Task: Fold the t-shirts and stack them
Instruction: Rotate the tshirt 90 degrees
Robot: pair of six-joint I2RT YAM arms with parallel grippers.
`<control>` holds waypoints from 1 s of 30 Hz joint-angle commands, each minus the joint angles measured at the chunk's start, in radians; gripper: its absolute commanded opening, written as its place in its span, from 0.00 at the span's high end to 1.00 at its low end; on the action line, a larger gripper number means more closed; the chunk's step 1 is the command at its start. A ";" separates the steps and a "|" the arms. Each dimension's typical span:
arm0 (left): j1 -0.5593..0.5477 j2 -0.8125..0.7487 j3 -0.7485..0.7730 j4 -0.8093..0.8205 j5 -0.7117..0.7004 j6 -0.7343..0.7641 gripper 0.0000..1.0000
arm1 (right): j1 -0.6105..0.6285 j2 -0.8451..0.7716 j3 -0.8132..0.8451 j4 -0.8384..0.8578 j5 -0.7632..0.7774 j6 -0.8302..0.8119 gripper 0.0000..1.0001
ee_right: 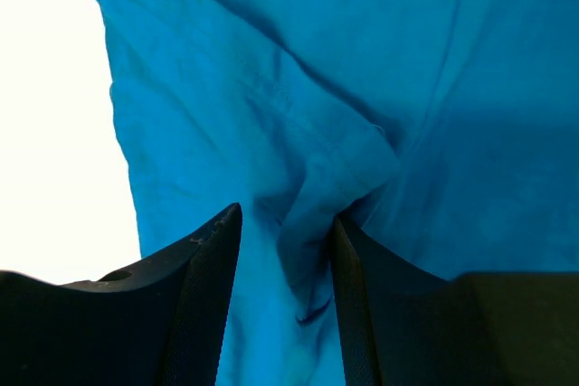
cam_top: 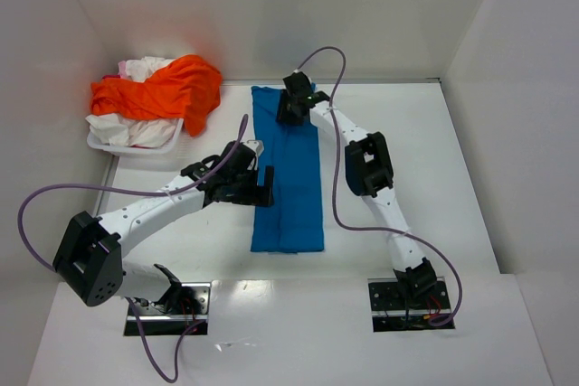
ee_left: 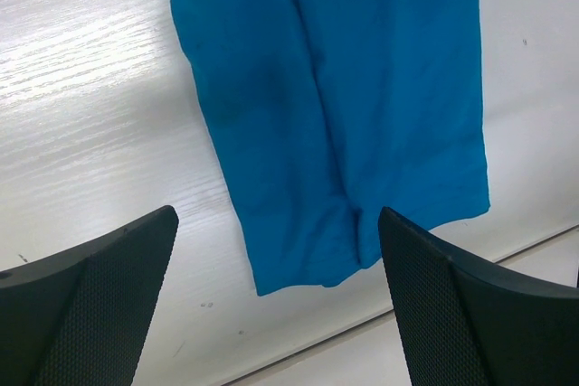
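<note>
- The orange t-shirt (cam_top: pixel 167 88) lies crumpled over white shirts (cam_top: pixel 145 129) in a basket (cam_top: pixel 107 145) at the far left.
- The left fingers (cam_top: pixel 264 185), spread wide and empty, hover at the left edge of the blue t-shirt (cam_top: pixel 291 201), a smooth long strip in the middle of the desk (cam_top: pixel 425 151).
- The right fingers (cam_top: pixel 291 108) are part open around a soft ridge at its far end. Best to bring that end squarely over to the near hem while the left pins the middle, so the edges meet.

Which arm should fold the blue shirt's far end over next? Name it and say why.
Probably right. The right gripper is part open around a ridge of the blue t-shirt at its far end. The left gripper is open, holding nothing, beside the shirt's left edge.
</note>
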 commanded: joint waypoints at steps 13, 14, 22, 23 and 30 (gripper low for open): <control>0.006 0.011 -0.001 0.018 0.030 0.024 0.01 | 0.086 -0.031 0.028 0.115 -0.095 -0.003 0.51; 0.006 0.010 -0.001 0.018 0.030 0.024 0.01 | 0.095 -0.031 0.028 0.115 -0.104 -0.012 0.57; 0.006 -0.037 -0.001 -0.013 -0.068 -0.027 0.01 | 0.136 -0.031 0.028 0.055 0.053 -0.064 0.80; 0.006 -0.055 -0.001 -0.028 -0.095 -0.042 0.01 | 0.136 -0.031 0.028 0.055 0.084 -0.073 0.80; 0.037 -0.321 -0.010 -0.047 -0.346 -0.157 0.01 | 0.145 -0.115 -0.092 0.109 0.153 -0.194 0.79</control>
